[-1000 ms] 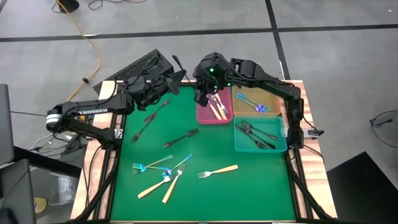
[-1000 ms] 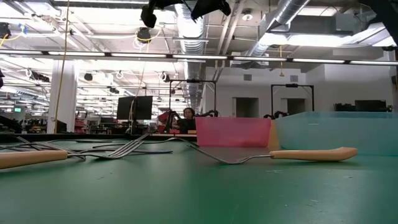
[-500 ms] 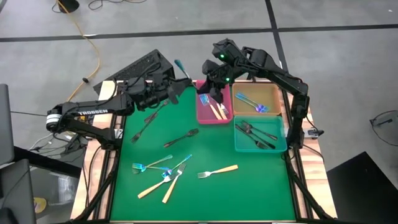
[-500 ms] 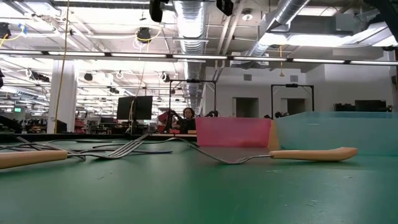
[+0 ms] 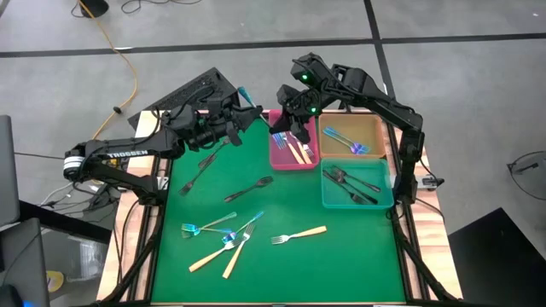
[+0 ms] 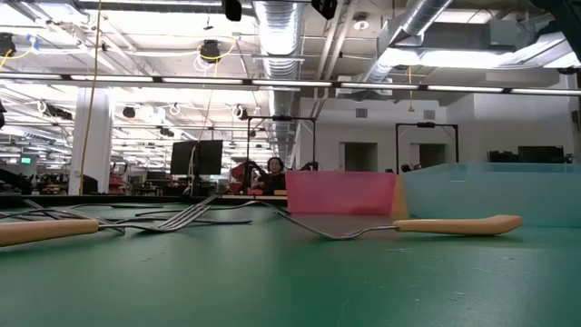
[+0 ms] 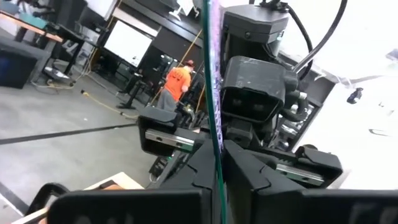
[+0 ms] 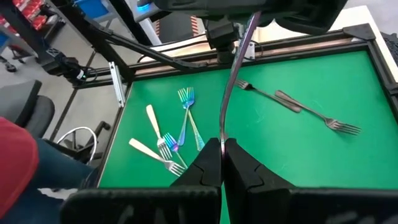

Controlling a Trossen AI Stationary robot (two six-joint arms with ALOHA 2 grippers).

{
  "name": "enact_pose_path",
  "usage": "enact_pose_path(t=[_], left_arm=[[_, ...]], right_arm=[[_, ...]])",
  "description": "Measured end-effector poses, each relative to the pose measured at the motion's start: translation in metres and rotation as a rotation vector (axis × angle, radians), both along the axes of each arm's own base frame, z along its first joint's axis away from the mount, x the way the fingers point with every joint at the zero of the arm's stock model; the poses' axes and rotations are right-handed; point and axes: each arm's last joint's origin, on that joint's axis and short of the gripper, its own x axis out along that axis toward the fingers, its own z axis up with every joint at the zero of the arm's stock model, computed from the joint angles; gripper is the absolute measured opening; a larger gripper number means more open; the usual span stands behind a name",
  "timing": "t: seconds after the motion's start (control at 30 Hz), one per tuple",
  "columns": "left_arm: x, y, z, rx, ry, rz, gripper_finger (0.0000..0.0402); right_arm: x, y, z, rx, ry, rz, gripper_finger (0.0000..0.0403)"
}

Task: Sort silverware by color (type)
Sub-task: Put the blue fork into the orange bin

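Left gripper [image 5: 241, 106] clamped one end of a blue fork [image 5: 256, 109] | right gripper [image 5: 286, 124] pinched the other end — a mid-air handoff at 12 o'clock | likely bound for the tan bin [image 5: 373, 128] holding blue forks [image 5: 350, 143]

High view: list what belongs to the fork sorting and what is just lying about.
Job: iridescent fork, gripped by the left gripper and the right gripper; loose forks on the green mat; pink bin, tan bin, teal bin.
Lying about: black box; yellow cable on the floor.
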Motion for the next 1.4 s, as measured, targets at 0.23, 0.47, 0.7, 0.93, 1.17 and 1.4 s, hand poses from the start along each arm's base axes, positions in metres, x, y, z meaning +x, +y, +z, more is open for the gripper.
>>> enact_pose_path(t=[0.23, 0.47, 0.7, 0.93, 1.17, 1.4], left_arm=[[0.000, 0.000, -0.001, -0.004, 0.005, 0.012, 0.0002], [0.000, 0.003, -0.004, -0.033, 0.028, 0.111, 0.0000], [-0.002, 0.006, -0.004, -0.080, 0.015, 0.193, 0.0000], [-0.003, 0.008, -0.007, -0.114, 0.024, 0.254, 0.0000], [-0.003, 0.008, -0.006, -0.117, 0.017, 0.262, 0.0000], [-0.003, 0.008, -0.006, -0.119, 0.017, 0.266, 0.0000]], right_arm=[[-0.001, 0.000, -0.001, -0.005, 0.011, -0.009, 0.0022], [-0.001, -0.004, -0.004, -0.073, 0.073, -0.165, 0.0076], [0.003, 0.000, -0.004, -0.265, 0.096, -0.297, 0.0087], [0.014, 0.018, 0.004, -0.552, 0.050, -0.363, 0.0089], [0.017, 0.028, 0.008, -0.613, 0.009, -0.346, 0.0091], [0.025, 0.025, 0.001, -0.596, 0.020, -0.362, 0.0149]])
